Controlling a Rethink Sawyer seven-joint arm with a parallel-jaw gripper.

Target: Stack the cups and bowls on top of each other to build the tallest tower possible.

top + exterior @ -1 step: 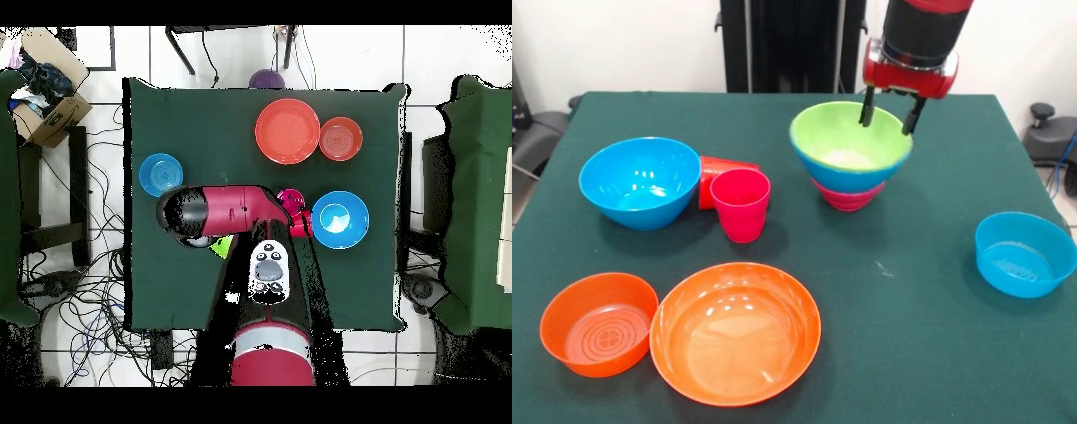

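**Tower: three bowls nested, gripper over the rim**

Front view. Your tower stands on the green desk: a lime green bowl sits in a blue bowl, which sits in a small magenta bowl. The gripper hangs over the green bowl's far rim, fingers apart and clamped on nothing. A large blue bowl lies well to one side, with the pink cup upright just beside it and the red-orange cup on its side behind that. The large orange bowl and the ringed-bottom orange bowl touch at their rims. The light blue bowl stands apart.

Overhead view. The arm covers your tower; only a sliver of green shows. A purple bowl sits off the desk's edge.
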